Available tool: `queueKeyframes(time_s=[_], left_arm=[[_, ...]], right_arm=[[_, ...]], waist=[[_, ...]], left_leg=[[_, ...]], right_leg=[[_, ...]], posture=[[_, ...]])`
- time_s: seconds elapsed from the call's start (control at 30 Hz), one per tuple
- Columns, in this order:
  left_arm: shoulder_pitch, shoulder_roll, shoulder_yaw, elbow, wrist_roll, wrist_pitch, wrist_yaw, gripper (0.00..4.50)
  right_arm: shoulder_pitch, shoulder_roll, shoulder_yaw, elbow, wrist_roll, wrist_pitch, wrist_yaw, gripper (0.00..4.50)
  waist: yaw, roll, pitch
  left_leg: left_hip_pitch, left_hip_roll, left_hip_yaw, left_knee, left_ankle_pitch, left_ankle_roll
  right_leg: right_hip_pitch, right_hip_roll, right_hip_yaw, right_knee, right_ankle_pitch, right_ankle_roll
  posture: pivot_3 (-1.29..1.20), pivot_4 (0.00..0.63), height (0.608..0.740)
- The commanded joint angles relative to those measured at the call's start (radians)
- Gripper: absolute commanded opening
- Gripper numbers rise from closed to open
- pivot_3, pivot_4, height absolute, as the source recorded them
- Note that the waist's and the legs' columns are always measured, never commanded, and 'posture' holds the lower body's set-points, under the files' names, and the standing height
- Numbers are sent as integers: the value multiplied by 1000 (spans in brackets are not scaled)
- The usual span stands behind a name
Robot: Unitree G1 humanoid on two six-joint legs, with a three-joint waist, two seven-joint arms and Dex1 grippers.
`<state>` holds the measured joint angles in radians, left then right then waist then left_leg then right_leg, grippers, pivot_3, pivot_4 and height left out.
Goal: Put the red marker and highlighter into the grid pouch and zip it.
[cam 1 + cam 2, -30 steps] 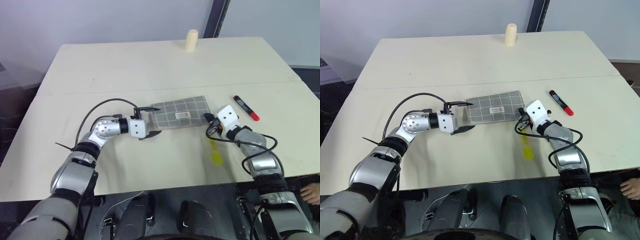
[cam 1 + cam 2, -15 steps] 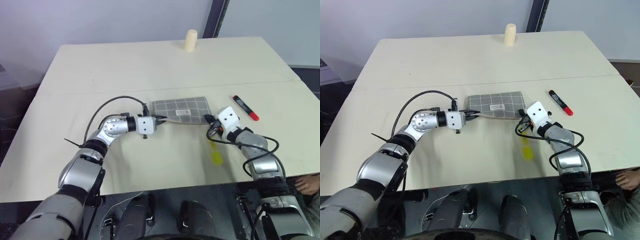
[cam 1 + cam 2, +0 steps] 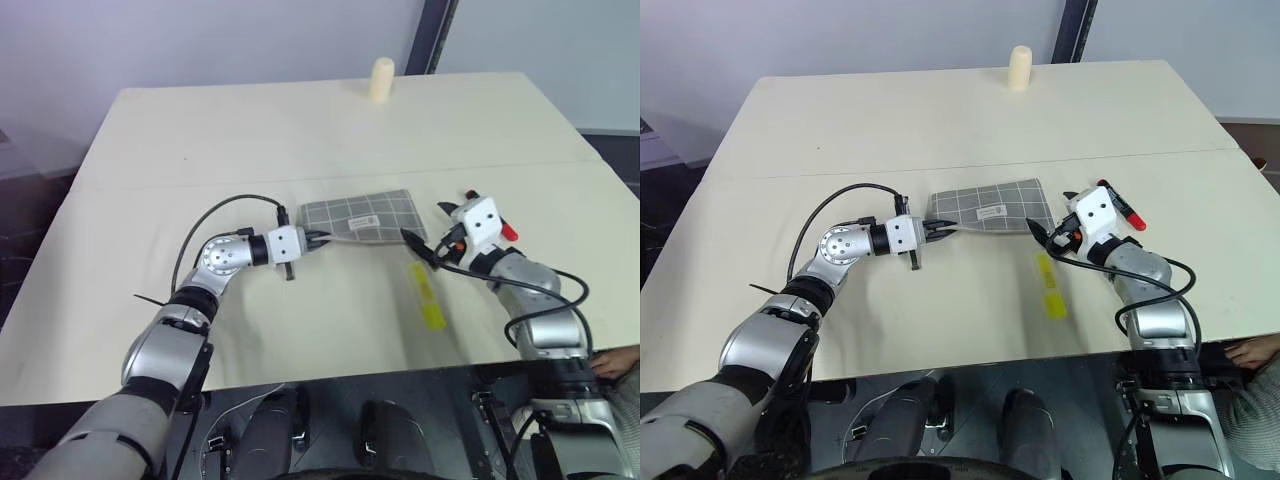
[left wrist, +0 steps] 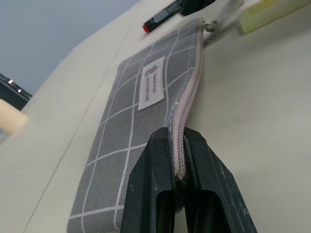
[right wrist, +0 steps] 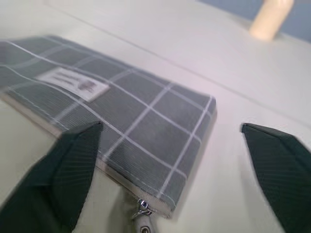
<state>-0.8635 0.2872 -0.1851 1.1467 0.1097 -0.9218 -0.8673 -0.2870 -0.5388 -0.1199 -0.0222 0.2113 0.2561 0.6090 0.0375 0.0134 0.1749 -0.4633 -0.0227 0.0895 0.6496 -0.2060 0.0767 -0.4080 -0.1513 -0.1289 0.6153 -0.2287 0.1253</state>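
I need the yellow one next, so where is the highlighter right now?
The highlighter lies on the table toward the robot's right in the head view, just nearer than the grid pouch's right end and below the open right gripper.

A cream tabletop (image 3: 250,130) with a seam across its middle spans the scene. At twelve o'clock stands a pale cylinder (image 3: 382,80) near the far edge. Behind, a plain bluish-grey wall (image 3: 200,40) and a dark upright post (image 3: 440,35).

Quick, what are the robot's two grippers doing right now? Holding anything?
Left gripper: shut on the zipper edge of the grid pouch.
Right gripper: open, holding nothing, just off the pouch's other end.
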Motion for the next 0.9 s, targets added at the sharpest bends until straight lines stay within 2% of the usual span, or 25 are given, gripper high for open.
queueKeyframes(time_s=[0.03, 0.3, 0.47, 0.57, 0.77, 0.8, 0.9], left_arm=[[5, 6, 43, -62, -61, 26, -7, 0], [60, -23, 62, -148, -87, 81, 34, 0], [72, -25, 63, -173, -87, 94, 53, 0], [72, -23, 62, -176, -86, 97, 60, 0], [73, -23, 61, -181, -85, 102, 66, 0], [73, -22, 61, -181, -84, 102, 68, 0], [74, -21, 61, -180, -84, 103, 74, 0]], right_arm=[[38, -39, -27, -112, 26, 71, 8, 4478], [52, 7, -51, -104, 22, 155, -99, 4478], [42, 35, -54, -60, 33, 152, -112, 4478], [30, 50, -43, -29, 37, 159, -107, 3577], [-7, 73, -5, 18, 21, 141, -112, 403], [-18, 78, 0, 24, 20, 136, -113, 30], [-48, 88, 10, 39, 18, 129, -111, 30]], waist=[[0, 0, 0], [-1, 0, 0], [1, 0, 0], [-1, 0, 0], [-2, 0, 0], [-2, 0, 0], [-2, 0, 0]], left_leg=[[0, 0, 0, 0, 0, 0], [0, 0, 0, 0, 0, 0], [0, 0, 0, 0, 0, 0], [0, 0, 0, 0, 0, 0], [0, 0, 0, 0, 0, 0], [0, 0, 0, 0, 0, 0], [0, 0, 1, 0, 0, 0]], right_leg=[[0, 0, 0, 0, 0, 0], [0, 0, 0, 0, 0, 0], [0, 1, 0, 0, 0, 0], [0, 1, 0, 0, 0, 0], [0, 1, 0, 0, 0, 0], [0, 1, 0, 0, 0, 0], [0, 1, 0, 0, 0, 0]], posture=[[0, 150, 740], [0, 150, 740], [0, 150, 740], [0, 150, 740], [0, 150, 740], [0, 150, 740], [0, 150, 740]])
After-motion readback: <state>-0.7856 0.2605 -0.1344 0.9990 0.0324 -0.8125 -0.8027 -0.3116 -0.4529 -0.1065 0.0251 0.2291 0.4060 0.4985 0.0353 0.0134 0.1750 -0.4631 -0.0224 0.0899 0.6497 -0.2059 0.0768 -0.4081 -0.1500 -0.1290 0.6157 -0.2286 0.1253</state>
